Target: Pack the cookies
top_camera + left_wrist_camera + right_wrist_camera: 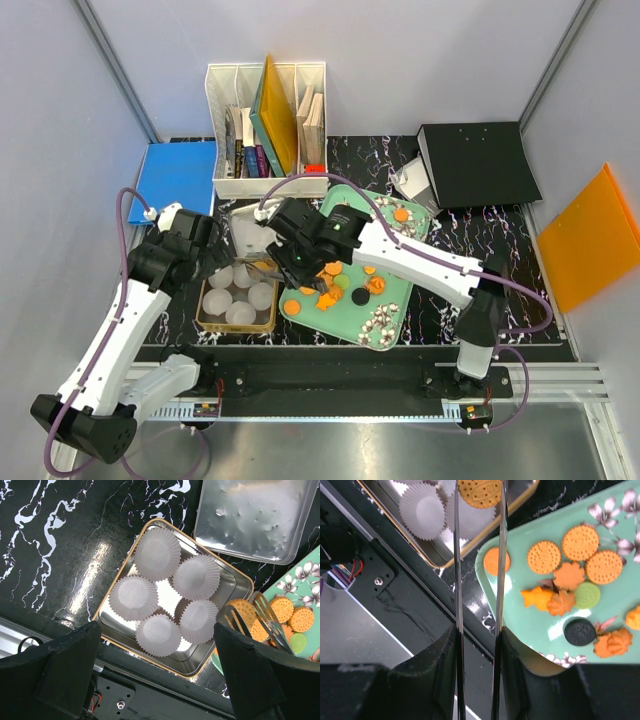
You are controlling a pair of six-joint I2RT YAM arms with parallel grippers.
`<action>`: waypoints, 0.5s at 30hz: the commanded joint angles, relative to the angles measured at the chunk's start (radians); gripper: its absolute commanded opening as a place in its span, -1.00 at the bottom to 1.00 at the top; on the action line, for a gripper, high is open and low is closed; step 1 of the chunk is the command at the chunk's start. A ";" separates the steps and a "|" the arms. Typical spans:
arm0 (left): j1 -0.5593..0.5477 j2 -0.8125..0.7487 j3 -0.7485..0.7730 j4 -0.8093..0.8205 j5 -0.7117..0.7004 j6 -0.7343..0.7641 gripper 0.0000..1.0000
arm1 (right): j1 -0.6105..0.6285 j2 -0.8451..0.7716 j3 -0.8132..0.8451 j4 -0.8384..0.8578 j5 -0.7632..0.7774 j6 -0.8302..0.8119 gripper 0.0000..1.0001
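Observation:
Cookies [543, 556], mostly orange with a green one [587, 594] and a black one [579, 631], lie on the mint-green tray [520, 625]. My right gripper [477, 640] is shut on metal tongs [456, 580]. The tong tips pinch one round orange cookie [479, 492] over a white paper cup [421, 510] in the gold-rimmed tin [445, 560]. In the top view the right gripper [290, 262] hangs between the tin [205, 318] and the tray [400, 295]. My left gripper [156, 630] stands wide open above the tin [235, 577], holding nothing.
A silver lid [250, 520] lies behind the tin. At the back stand a white file holder with books [265, 130], a blue folder [180, 175] and a black binder [478, 163]. An orange folder [590, 235] leans at the right wall. A black rail [330, 370] runs along the near edge.

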 commanded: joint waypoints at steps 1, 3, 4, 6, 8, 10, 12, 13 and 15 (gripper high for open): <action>0.003 -0.006 0.023 0.009 -0.028 -0.006 0.98 | 0.004 0.042 0.096 0.041 -0.045 -0.047 -0.37; 0.003 -0.006 0.020 0.012 -0.026 -0.003 0.98 | 0.004 0.070 0.113 0.038 -0.047 -0.056 -0.36; 0.003 -0.006 0.019 0.012 -0.023 -0.003 0.98 | 0.004 0.076 0.119 0.038 -0.049 -0.058 -0.35; 0.003 -0.007 0.014 0.012 -0.021 -0.001 0.98 | 0.004 0.104 0.136 0.035 -0.053 -0.065 -0.35; 0.003 -0.010 0.011 0.013 -0.021 0.001 0.98 | 0.004 0.128 0.155 0.032 -0.053 -0.070 -0.35; 0.003 -0.012 0.004 0.012 -0.020 0.001 0.98 | 0.004 0.140 0.167 0.029 -0.049 -0.078 -0.34; 0.003 -0.015 -0.004 0.013 -0.015 0.001 0.98 | 0.003 0.157 0.176 0.029 -0.047 -0.082 -0.33; 0.003 -0.016 -0.006 0.015 -0.015 0.001 0.97 | 0.004 0.163 0.188 0.030 -0.046 -0.085 -0.33; 0.003 -0.018 -0.013 0.016 -0.012 0.001 0.98 | 0.004 0.180 0.202 0.029 -0.041 -0.093 -0.33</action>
